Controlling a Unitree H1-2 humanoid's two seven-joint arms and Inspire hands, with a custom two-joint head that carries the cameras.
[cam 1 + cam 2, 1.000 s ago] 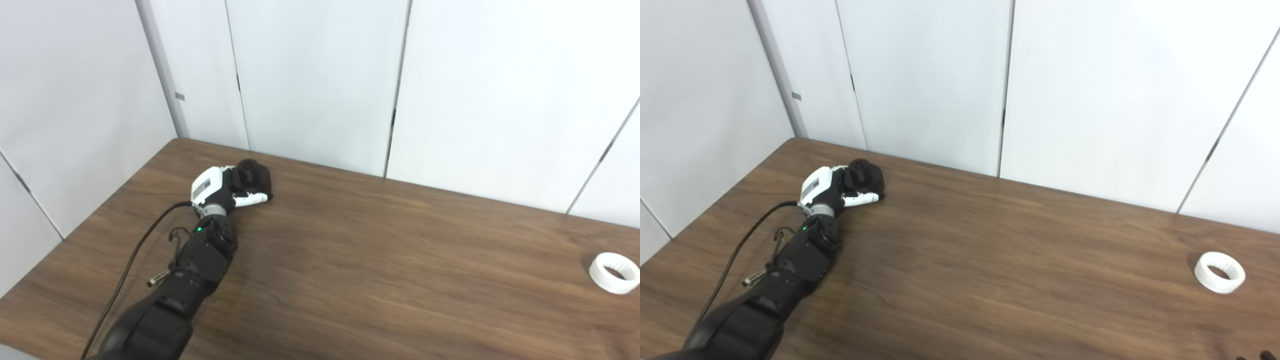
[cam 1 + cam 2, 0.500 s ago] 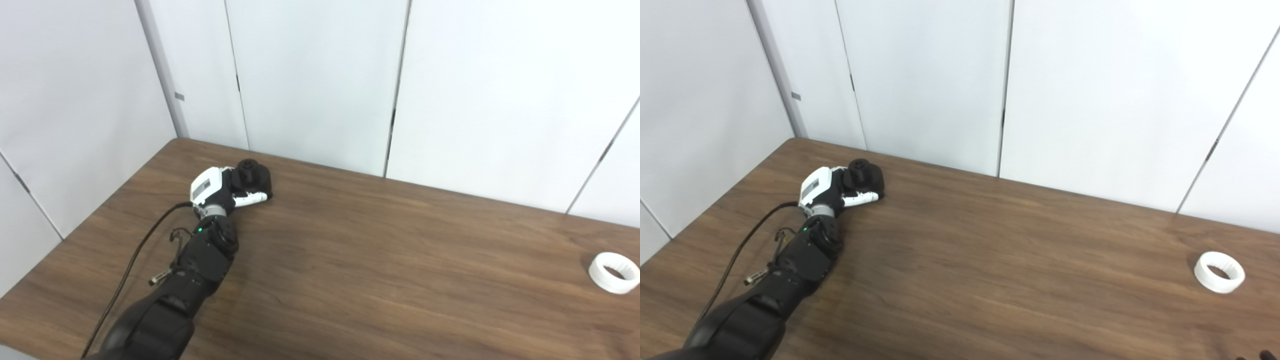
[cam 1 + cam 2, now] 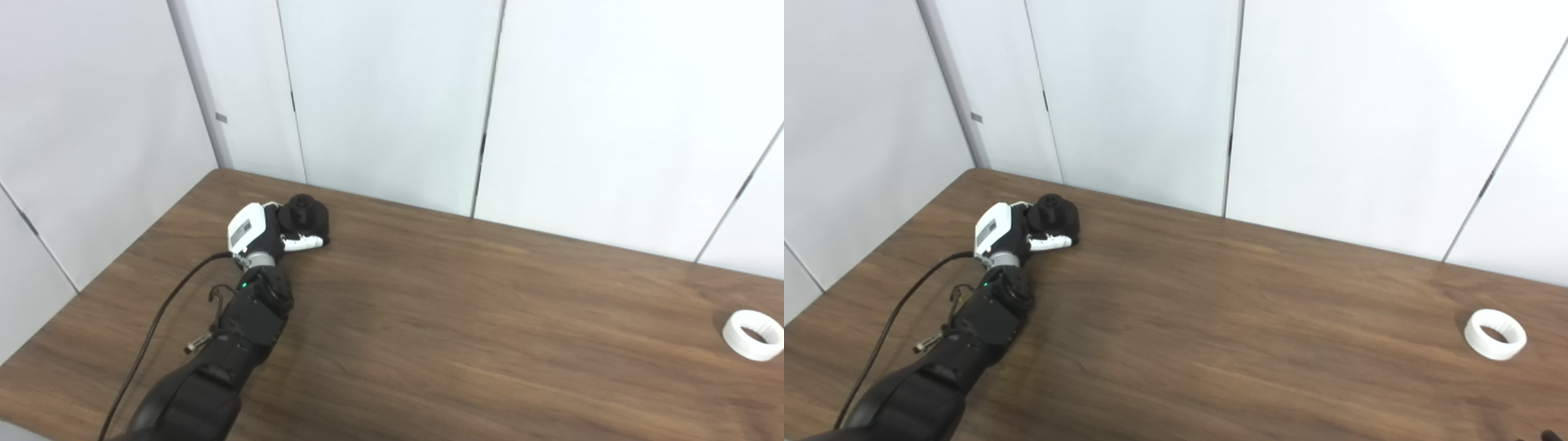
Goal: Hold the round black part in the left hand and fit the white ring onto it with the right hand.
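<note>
Black and round, the part (image 3: pixel 304 212) sits at the far left of the wooden table (image 3: pixel 465 318), close to the white wall panels (image 3: pixel 392 98). The left hand (image 3: pixel 263 229) lies against its left side, the white thumb (image 3: pixel 302 242) stretching along the near edge of the part while the other fingers are hidden behind it; the hand looks wrapped about the part, which rests on the tabletop. Well apart, near the right edge, the white ring (image 3: pixel 1494 334) lies flat with its opening upward. Of the right hand only dark fingertips (image 3: pixel 1546 435) show at the bottom right corner, so I cannot tell their spread.
</note>
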